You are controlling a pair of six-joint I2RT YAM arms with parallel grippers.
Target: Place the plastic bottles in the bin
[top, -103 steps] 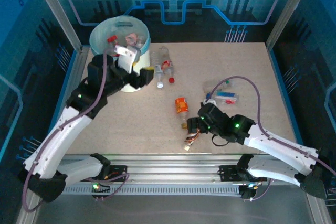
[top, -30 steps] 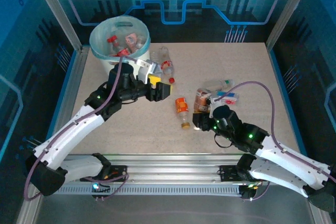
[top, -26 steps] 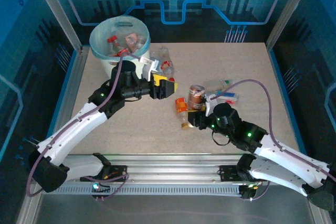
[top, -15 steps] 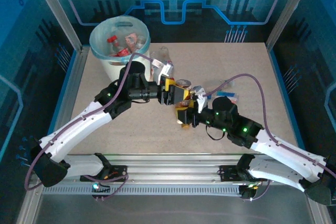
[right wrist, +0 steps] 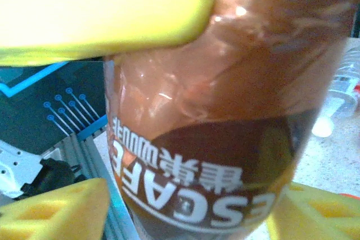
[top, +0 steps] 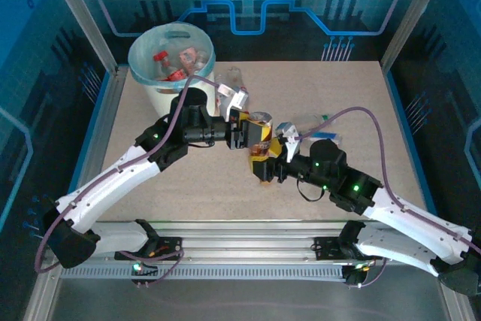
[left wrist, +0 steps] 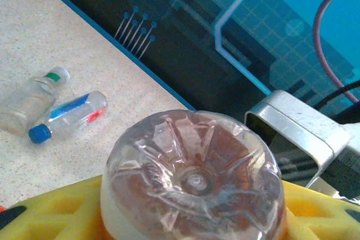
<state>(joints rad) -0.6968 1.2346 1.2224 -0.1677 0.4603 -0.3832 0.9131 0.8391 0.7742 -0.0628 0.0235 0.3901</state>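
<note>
Brown bottle (right wrist: 225, 155) partly covered by left pincer (top: 254, 133).

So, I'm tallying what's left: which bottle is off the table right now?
The brown-labelled Nescafe bottle, gripped in the left pincer above mid-table; the rest lie on the table or in the bin.

Neutral white light washes everything. The counter (top: 361, 103) below my left pincer (top: 246, 134) is evenly bright, shadows under my arms (top: 113, 178) faint. Close to that pincer, the brown bottle (left wrist: 191, 178) shows white glare and slight blur; at my right pincer (right wrist: 185, 217) it looms unsharp, yellow pads (right wrist: 56, 212) smeared, background soft.
</note>
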